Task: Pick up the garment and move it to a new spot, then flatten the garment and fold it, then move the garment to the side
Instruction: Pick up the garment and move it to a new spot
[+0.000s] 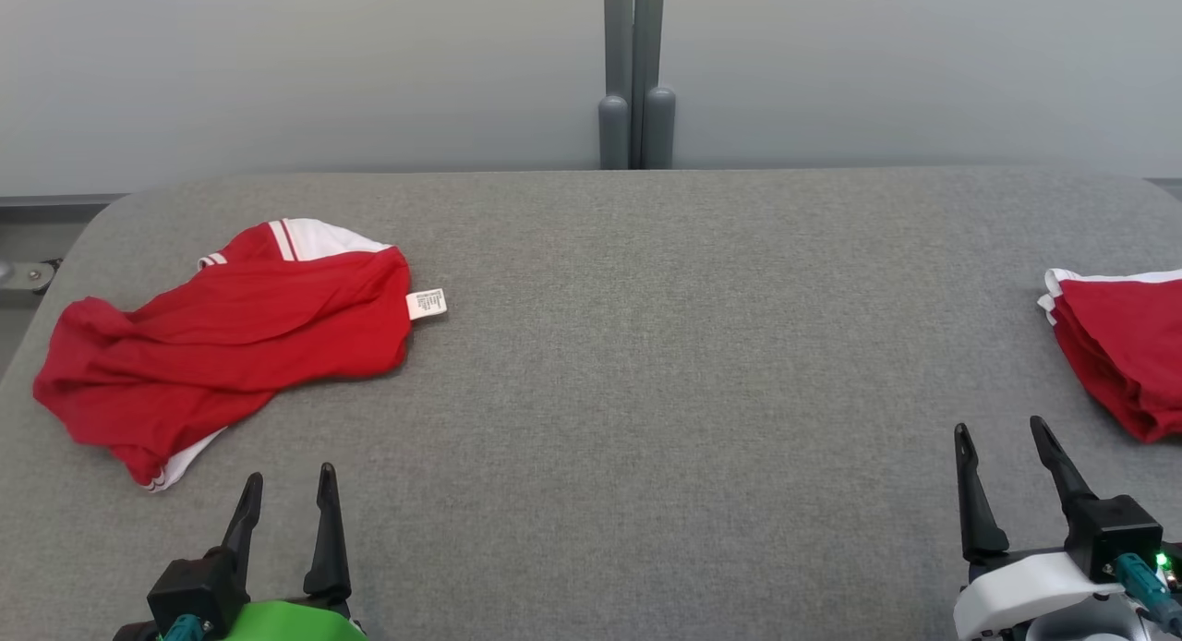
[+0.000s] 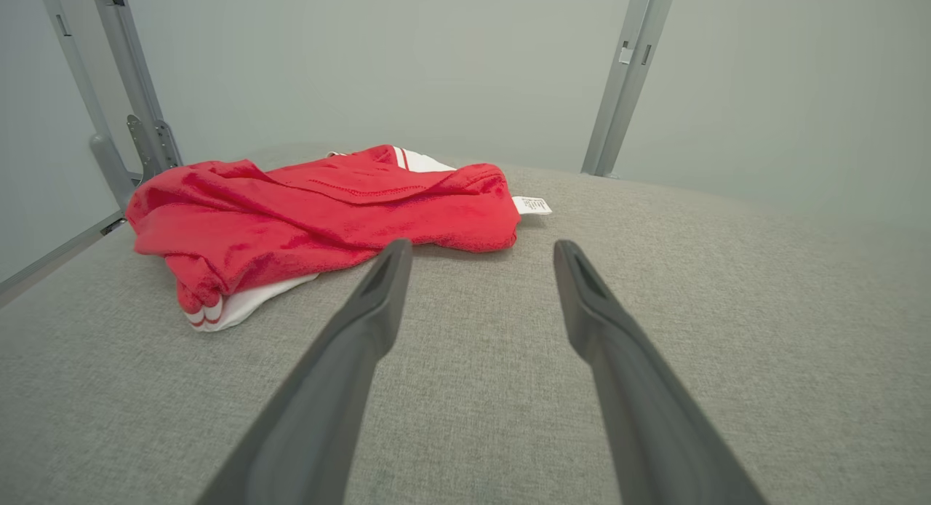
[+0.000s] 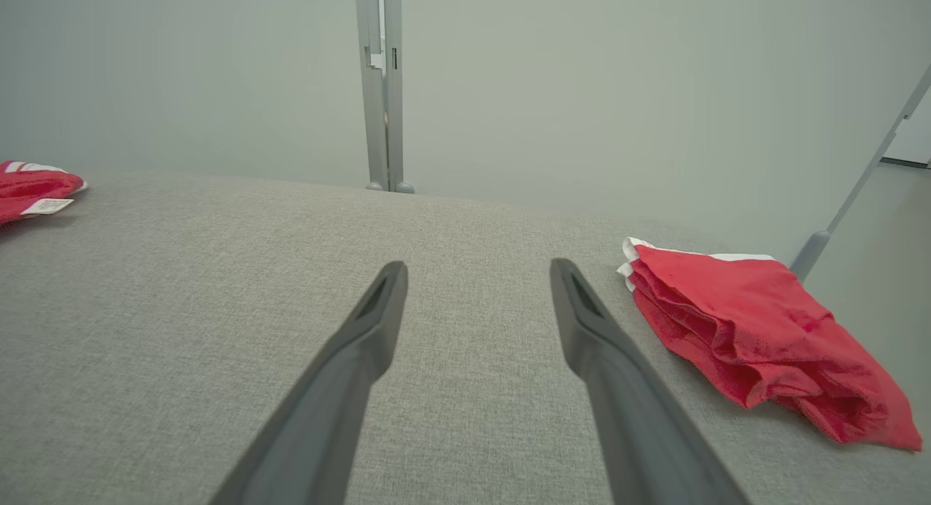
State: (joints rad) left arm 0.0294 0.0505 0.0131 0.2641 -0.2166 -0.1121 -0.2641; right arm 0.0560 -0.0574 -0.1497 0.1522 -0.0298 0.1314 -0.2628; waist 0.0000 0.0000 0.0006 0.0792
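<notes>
**Grey table (image 1: 646, 392) bearing red clothes at both ends**

A crumpled garment (image 1: 222, 336) is lying at the left, and a folded garment (image 1: 1122, 345) at the right edge. The left gripper (image 1: 289, 475) and right gripper (image 1: 1000, 428) are standing nearby, fingers spread wide, holding nothing. A white label (image 1: 427, 304) is poking from the crumpled garment.

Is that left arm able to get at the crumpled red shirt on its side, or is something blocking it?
Probably yes. The crumpled red garment lies just ahead of the left arm's fingers, which stand open and empty, with nothing but bare grey table between them.
</notes>
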